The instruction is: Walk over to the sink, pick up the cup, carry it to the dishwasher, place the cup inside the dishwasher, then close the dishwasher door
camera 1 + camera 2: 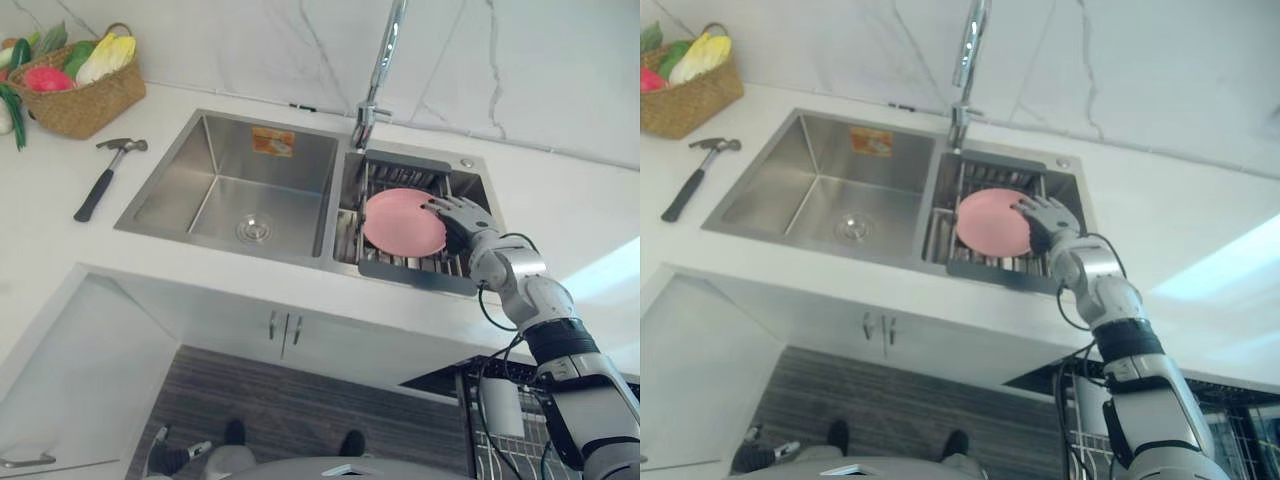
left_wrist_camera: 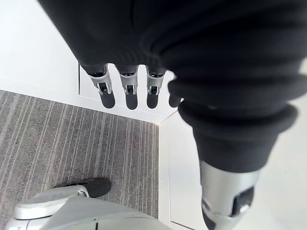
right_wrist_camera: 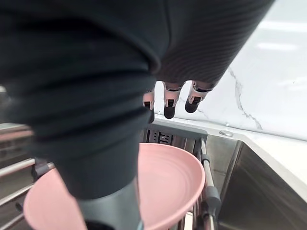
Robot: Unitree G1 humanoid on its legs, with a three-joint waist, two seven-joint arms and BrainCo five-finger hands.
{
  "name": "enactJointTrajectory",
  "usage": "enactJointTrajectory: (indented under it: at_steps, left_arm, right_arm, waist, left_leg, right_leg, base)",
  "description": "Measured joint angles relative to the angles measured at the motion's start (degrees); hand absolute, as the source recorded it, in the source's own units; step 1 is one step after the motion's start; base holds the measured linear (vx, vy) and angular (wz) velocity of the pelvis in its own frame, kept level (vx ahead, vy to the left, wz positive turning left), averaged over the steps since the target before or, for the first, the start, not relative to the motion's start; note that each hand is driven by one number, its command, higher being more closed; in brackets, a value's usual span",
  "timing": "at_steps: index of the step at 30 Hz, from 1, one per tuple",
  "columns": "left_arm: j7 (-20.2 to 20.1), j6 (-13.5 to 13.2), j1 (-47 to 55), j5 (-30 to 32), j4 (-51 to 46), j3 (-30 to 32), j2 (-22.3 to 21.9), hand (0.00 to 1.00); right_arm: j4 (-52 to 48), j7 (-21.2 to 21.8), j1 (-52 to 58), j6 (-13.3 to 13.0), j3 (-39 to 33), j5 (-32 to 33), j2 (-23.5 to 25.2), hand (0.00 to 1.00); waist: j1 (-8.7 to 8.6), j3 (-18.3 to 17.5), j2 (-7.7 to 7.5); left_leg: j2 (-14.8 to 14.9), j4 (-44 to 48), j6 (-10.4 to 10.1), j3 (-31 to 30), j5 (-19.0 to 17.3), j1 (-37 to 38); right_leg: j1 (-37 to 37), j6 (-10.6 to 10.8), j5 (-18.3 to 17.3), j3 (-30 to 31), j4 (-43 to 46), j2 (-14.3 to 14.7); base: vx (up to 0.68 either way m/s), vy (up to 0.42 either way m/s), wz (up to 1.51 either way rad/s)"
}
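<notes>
**Right hand over the plate in the sink rack**

The counter [image 1: 60,170] is carrying a two-basin sink [image 1: 180,215]. The left basin is showing a drain [image 1: 252,230] and an orange sticker [image 1: 272,141]. The right basin, under the tap [image 1: 385,60], is holding a wire rack [image 1: 404,178], and a pink plate [image 1: 400,222] is lying in that rack. The right hand [image 1: 462,215] is hovering at the plate's right rim, its fingers straight and released, gripping nothing; whether it is touching the plate cannot be told. At the counter's far left a woven basket [image 1: 90,108] is holding vegetables [image 1: 105,55], and a hammer [image 1: 105,175] is lying near it. The left hand [image 2: 128,91] is hanging relaxed with straight fingers above the floor [image 2: 72,139].
</notes>
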Motion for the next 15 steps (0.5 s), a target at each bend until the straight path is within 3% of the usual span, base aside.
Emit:
enactJointTrajectory:
  at_steps: [15]
  left_arm:
    - [0.0,0.1,-0.2,-2.3,-1.8,-2.5,0.9,0.00]
  right_arm:
    - [3.0,0.9,-4.0,-0.2,3.8,-2.0,-1.5,0.00]
  waist:
    - [0.82,3.1,-0.38]
  left_leg:
    - [-0.2,0.0,0.1,-0.9,0.3,-0.6]
  right_leg:
    - [0.0,0.0,0.0,-0.8,0.0,-0.1]
  base:
    - [0.00,0.000,0.02]
